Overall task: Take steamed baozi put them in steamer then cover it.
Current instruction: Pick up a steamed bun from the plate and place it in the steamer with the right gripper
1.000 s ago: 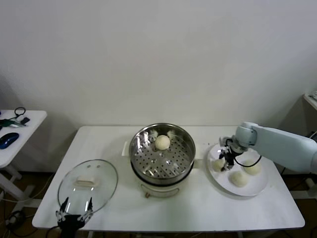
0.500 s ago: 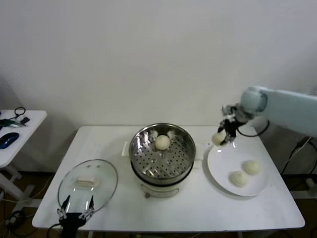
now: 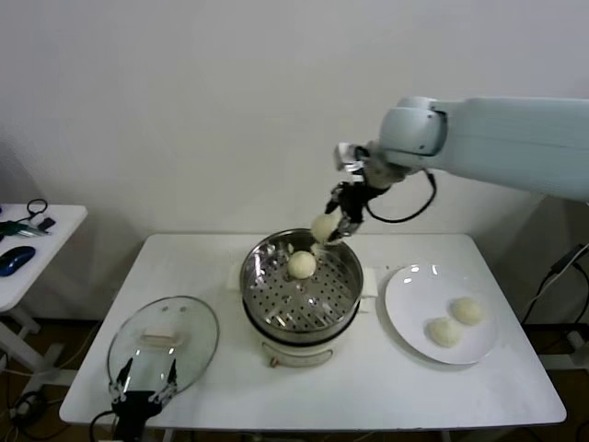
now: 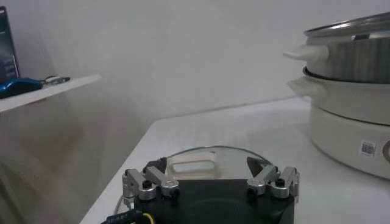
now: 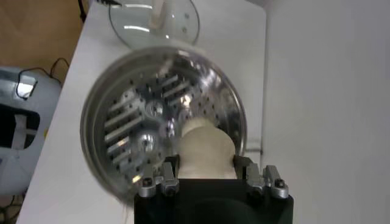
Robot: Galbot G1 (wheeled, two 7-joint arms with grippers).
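My right gripper [image 3: 333,228] is shut on a cream-white baozi [image 3: 323,226] and holds it in the air over the far rim of the steamer [image 3: 255,276]. In the right wrist view the held baozi [image 5: 206,149] sits between the fingers, above the perforated steel basket [image 5: 140,122]. A second baozi [image 3: 301,264] lies inside the basket. Two others [image 3: 467,310] [image 3: 444,331] rest on the white plate [image 3: 405,285]. The glass cover [image 3: 163,336] lies flat at the table's front left. My left gripper [image 3: 140,387] stands open just in front of it, empty.
A side table [image 3: 37,239] with a blue mouse and cables stands at the far left. In the left wrist view the cover [image 4: 201,159] lies just ahead of the left gripper [image 4: 207,167], with the white pot base [image 4: 353,122] beyond it.
My right gripper lifted a baozi off the plate and carried it up and to the left, over the steamer. The left arm stayed still.
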